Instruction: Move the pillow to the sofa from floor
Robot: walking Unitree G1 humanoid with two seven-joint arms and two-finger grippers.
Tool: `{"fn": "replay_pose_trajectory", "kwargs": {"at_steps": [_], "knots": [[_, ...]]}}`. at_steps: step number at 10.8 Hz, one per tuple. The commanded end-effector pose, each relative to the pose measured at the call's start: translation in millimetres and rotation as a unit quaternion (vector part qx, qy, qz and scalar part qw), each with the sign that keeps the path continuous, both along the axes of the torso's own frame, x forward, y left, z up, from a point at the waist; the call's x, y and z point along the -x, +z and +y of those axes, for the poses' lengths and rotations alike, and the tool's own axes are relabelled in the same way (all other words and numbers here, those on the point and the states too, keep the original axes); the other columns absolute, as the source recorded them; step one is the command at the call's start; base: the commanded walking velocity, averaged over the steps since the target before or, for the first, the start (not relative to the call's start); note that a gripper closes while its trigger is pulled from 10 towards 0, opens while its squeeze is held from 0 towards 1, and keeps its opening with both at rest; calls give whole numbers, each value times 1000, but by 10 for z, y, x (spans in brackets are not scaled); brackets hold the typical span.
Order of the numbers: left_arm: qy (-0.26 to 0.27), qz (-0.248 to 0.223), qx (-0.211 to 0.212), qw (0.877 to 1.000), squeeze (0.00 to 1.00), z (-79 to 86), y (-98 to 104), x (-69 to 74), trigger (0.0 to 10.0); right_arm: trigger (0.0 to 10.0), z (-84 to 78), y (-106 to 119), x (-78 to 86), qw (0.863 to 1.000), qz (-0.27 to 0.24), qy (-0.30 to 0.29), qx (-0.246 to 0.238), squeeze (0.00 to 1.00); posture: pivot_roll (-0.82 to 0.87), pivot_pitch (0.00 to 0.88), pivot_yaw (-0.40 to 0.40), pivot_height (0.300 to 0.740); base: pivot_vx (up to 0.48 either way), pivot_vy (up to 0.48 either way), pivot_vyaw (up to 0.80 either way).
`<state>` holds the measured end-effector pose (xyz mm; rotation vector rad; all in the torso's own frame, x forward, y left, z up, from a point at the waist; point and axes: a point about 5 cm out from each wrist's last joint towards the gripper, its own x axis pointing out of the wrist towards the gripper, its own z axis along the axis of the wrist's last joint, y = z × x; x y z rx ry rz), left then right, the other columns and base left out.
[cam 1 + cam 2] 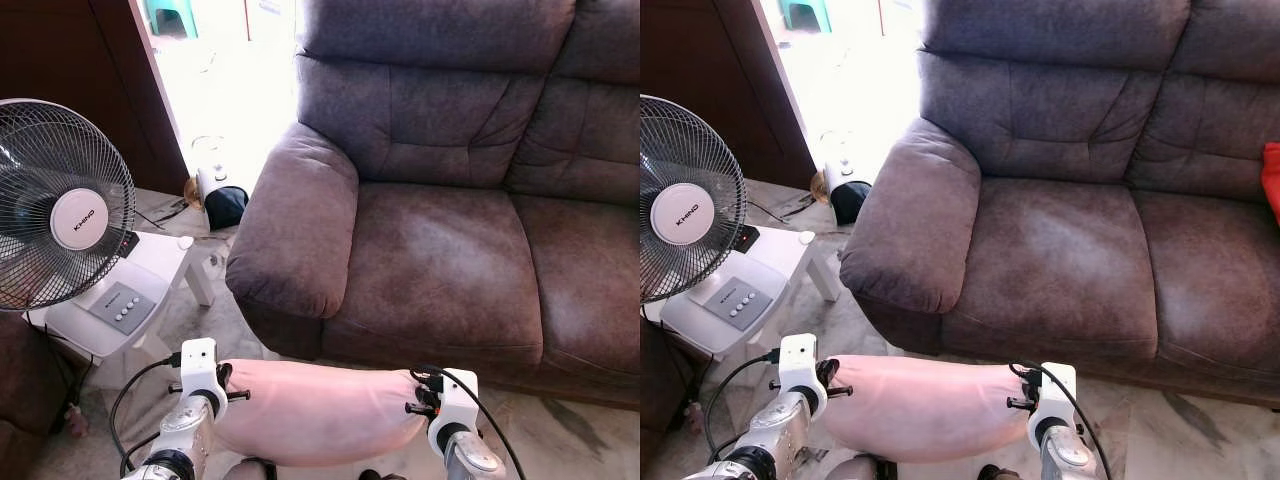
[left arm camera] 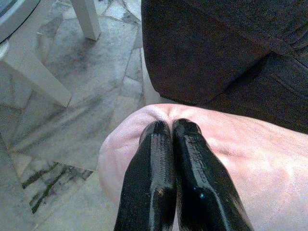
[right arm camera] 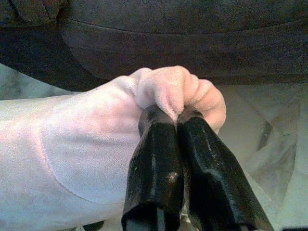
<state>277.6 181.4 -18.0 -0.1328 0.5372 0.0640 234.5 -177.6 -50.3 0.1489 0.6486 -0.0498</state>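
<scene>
The pink pillow [image 1: 315, 410] hangs lifted off the floor [image 1: 560, 440], stretched between the two arms just in front of the brown sofa [image 1: 450, 260], below the front edge of its seat cushion. The left pincer [image 2: 172, 126] is clamped together on a pinch of fabric at the pillow's left end, and the right pincer [image 3: 174, 114] is clamped on a bunched corner at the right end, where the cover puckers above the fingertips. Both holds take only a small fold of cloth, not the pillow's body, so the main risk, as I judge it, is a corner sliding out when the arms raise and push forward; the soft velvety cover looks slippery, and the pillow's weight sags between the ends. If one end lets go, the pillow would swing down and hang from the other pincer or fall to the floor. A second risk is height: the pillow sits lower than the seat, so moving forward too soon could drag it against the sofa front. The fan [image 1: 60, 205] on the white tabletop [image 1: 150, 270] stands well apart to the left.
</scene>
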Motion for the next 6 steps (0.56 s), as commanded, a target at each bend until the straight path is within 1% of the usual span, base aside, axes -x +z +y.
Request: {"fn": "replay_pose_trajectory", "kwargs": {"at_steps": [1,3,6], "knots": [[37,-1,-22,999,0,208,7,34,10000,10000,-166,-12,55,999,1,-31,12,0,111,145,-1,740,0,0,0],[39,5,-21,999,0,213,-20,66,10000,10000,-164,-25,74,999,4,-30,13,0,110,143,-3,740,0,0,0],[37,5,-19,999,0,204,-24,69,10000,10000,-165,-22,70,999,3,-30,13,0,110,140,-4,740,0,0,0]]}}
